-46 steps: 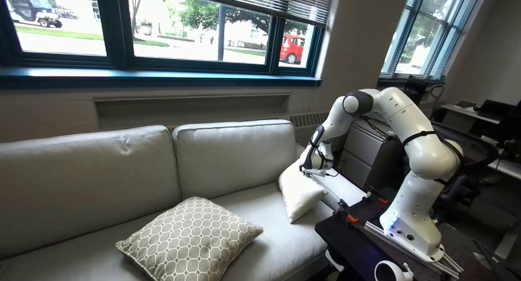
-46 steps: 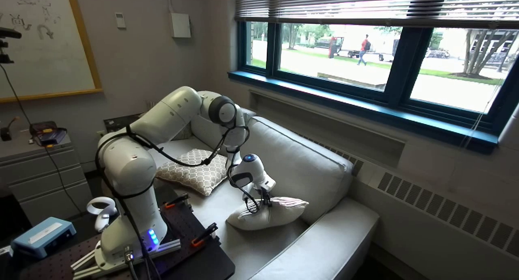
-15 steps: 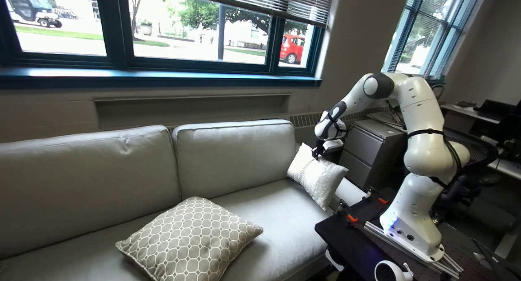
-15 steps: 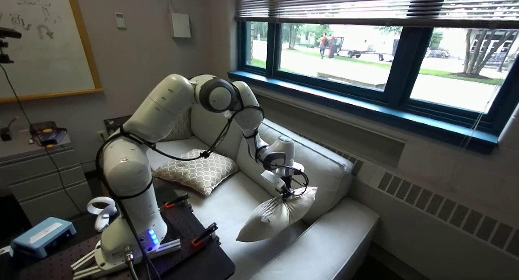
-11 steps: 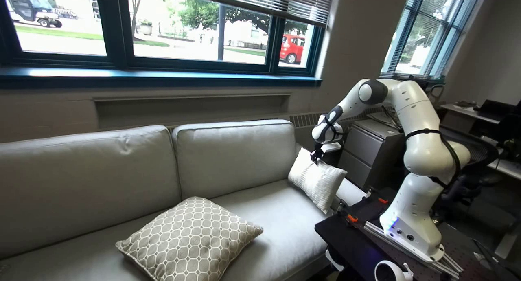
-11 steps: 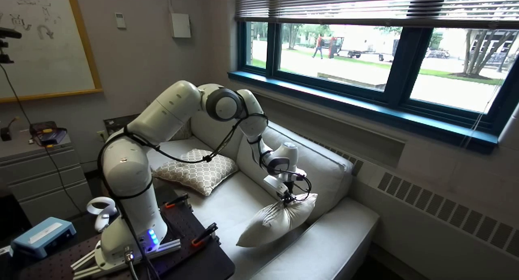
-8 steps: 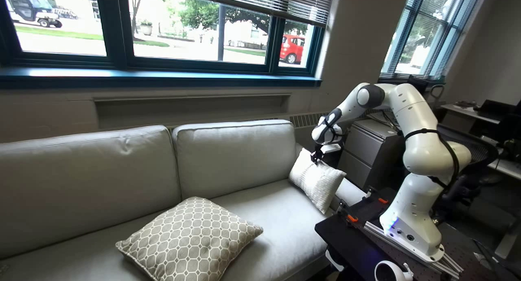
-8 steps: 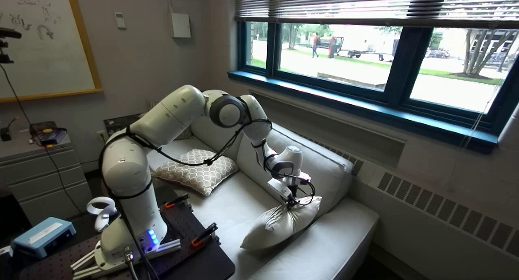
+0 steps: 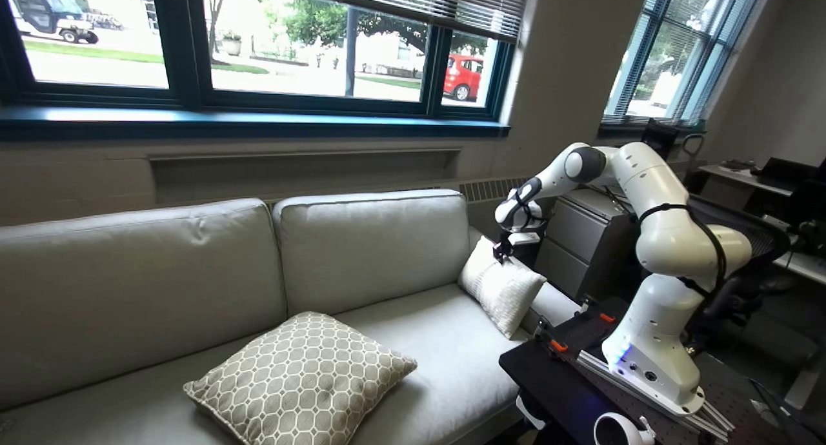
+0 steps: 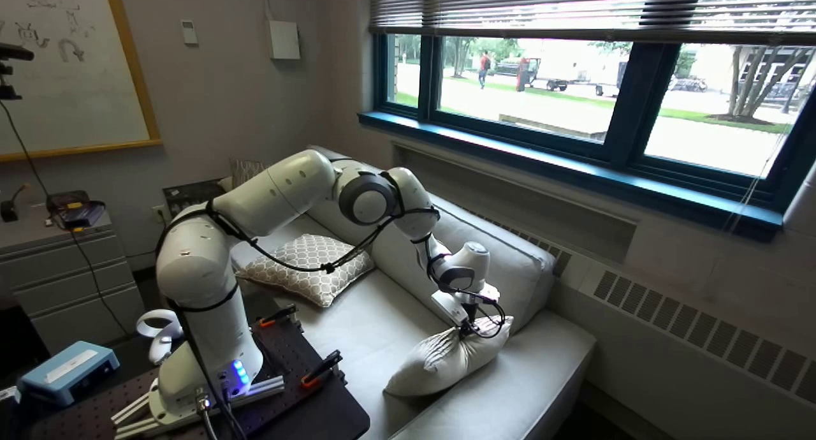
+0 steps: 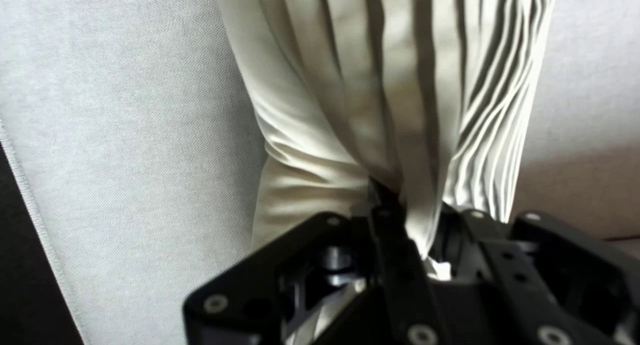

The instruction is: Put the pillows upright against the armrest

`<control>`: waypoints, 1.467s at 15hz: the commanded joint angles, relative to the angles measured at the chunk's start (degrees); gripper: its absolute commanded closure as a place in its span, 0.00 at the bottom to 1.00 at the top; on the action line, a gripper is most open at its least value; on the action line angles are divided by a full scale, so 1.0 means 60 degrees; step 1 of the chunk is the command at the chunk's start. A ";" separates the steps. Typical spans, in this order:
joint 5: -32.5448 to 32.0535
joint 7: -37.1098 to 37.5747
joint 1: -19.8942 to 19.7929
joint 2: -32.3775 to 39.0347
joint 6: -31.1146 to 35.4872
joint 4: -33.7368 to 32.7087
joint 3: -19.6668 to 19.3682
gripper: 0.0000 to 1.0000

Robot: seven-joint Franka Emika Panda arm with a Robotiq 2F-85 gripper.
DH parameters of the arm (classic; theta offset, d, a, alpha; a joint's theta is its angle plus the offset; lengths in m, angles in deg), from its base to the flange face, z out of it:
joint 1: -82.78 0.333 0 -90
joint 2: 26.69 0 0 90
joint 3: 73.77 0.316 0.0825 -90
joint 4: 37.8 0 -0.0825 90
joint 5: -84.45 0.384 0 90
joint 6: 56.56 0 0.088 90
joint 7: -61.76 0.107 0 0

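Observation:
My gripper [image 9: 501,254] is shut on the upper edge of the small white pillow [image 9: 506,287]. In the wrist view, pleated cloth of this white pillow [image 11: 320,60] bunches between the dark fingers [image 11: 395,255]. An exterior view has the gripper [image 10: 468,328] pinching the white pillow [image 10: 427,370], which hangs tilted beside the armrest [image 10: 510,382]; whether the two touch I cannot tell. Part of the armrest [image 9: 556,304] is hidden behind the pillow. The larger lattice pillow [image 9: 310,374] lies flat on the seat, away from the gripper, and the lattice pillow [image 10: 312,271] shows partly behind a cable.
Grey back cushions [image 9: 374,248] line the sofa's rear. A black table [image 10: 319,402] bearing the arm's base and orange-marked clamps [image 10: 322,368] borders the seat front. A filing cabinet [image 9: 574,235] stands beyond the armrest. A white controller [image 10: 159,331] rests near the base.
Over about three seconds the gripper turned and drew the white pillow up and toward the armrest. In the last second both sank lower and shifted closer to the armrest. The lattice pillow stayed put.

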 commanded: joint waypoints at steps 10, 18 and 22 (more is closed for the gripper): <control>0.0159 -0.0130 -0.0231 0.0510 -0.0796 -0.1375 -0.0044 0.28; 0.0131 0.0184 -0.0185 0.0039 0.0028 -0.0990 -0.0371 0.00; 0.0190 0.0103 -0.0227 -0.0776 0.1105 -0.0158 -0.0251 0.00</control>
